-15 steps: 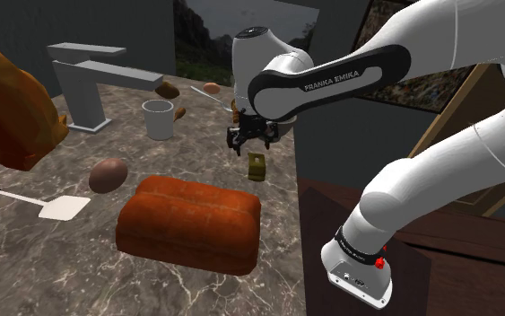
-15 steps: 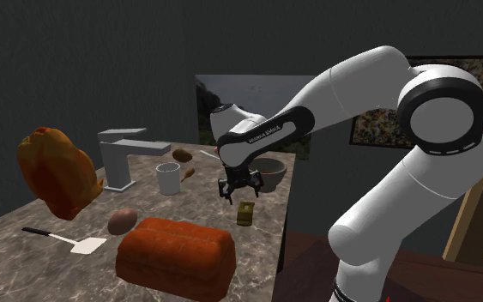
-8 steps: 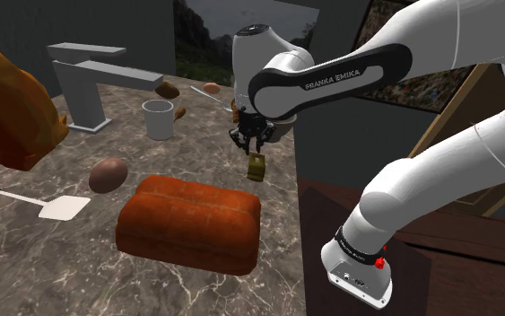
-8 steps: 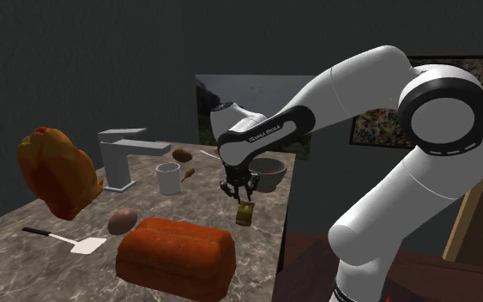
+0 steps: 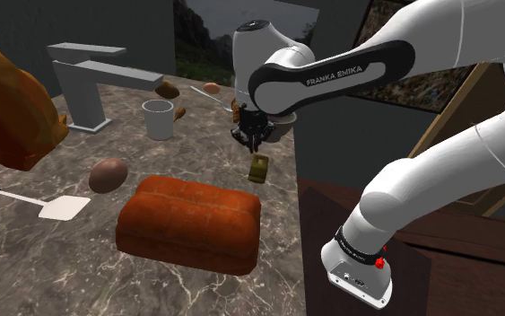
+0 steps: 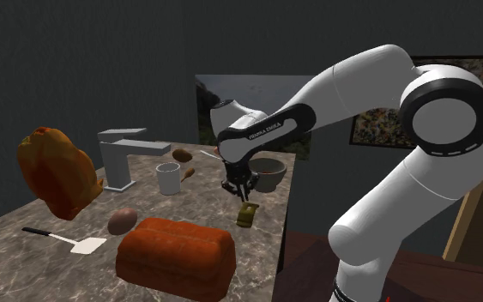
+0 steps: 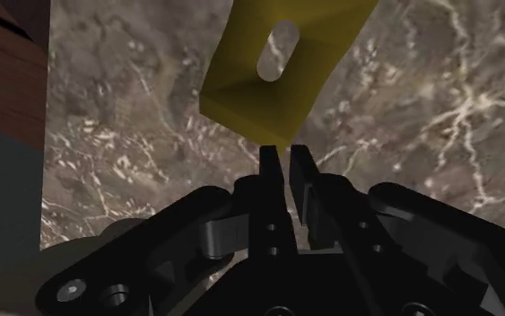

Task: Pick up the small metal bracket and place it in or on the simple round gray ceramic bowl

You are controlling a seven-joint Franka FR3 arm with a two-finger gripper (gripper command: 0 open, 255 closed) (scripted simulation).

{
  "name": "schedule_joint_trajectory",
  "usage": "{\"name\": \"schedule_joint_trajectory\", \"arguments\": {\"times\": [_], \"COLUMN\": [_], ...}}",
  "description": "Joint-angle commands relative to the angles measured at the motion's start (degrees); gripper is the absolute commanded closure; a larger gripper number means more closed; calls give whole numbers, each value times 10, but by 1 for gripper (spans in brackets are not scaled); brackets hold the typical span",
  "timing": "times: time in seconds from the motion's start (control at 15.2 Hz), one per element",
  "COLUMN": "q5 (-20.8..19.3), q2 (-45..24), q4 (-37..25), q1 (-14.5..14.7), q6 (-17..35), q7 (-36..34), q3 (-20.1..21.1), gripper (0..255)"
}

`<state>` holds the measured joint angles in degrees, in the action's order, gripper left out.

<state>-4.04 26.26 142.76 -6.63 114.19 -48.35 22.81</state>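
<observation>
The small yellow-olive bracket [image 5: 259,167] with a slot in it sits near the marble counter's right edge in the shoulder view. My black gripper [image 5: 252,144] hangs straight above it. In the wrist view the fingers [image 7: 269,162] are drawn almost together, and my gripper [image 7: 282,157] is shut on nothing. The second exterior view shows the gripper [image 6: 241,195] just over the bracket [image 6: 246,213]. The round grey bowl [image 6: 269,172] stands behind them on the counter. The bracket has not left the surface.
A red-brown bread loaf [image 5: 187,223] lies at the front. A white mug [image 5: 159,118], a grey faucet block [image 5: 84,76], a brown egg-shaped item [image 5: 108,174], a white spatula [image 5: 62,208] and a large orange shape [image 5: 4,103] stand further left. My wooden stand [image 5: 403,247] borders the counter.
The fingers were wide apart a second ago and have since come together on nothing. The hand dropped onto the bracket, then eased up slightly.
</observation>
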Motion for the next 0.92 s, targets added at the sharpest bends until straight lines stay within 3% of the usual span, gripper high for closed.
{"name": "schedule_joint_trajectory", "arguments": {"times": [0.0, 0.13, 0.2, 0.46, 0.86], "q5": [2, 2, 2, 169, 185], "q2": [6, 5, 5, 103, 96], "q4": [-10, -10, -10, 68, 103], "q1": [1, 1, 1, 26, 31], "q6": [-17, -16, -16, -22, 21], "q7": [4, 3, 3, -59, -63], "q3": [-2, -2, -2, -61, -57], "gripper": [255, 255, 0, 0, 0]}}
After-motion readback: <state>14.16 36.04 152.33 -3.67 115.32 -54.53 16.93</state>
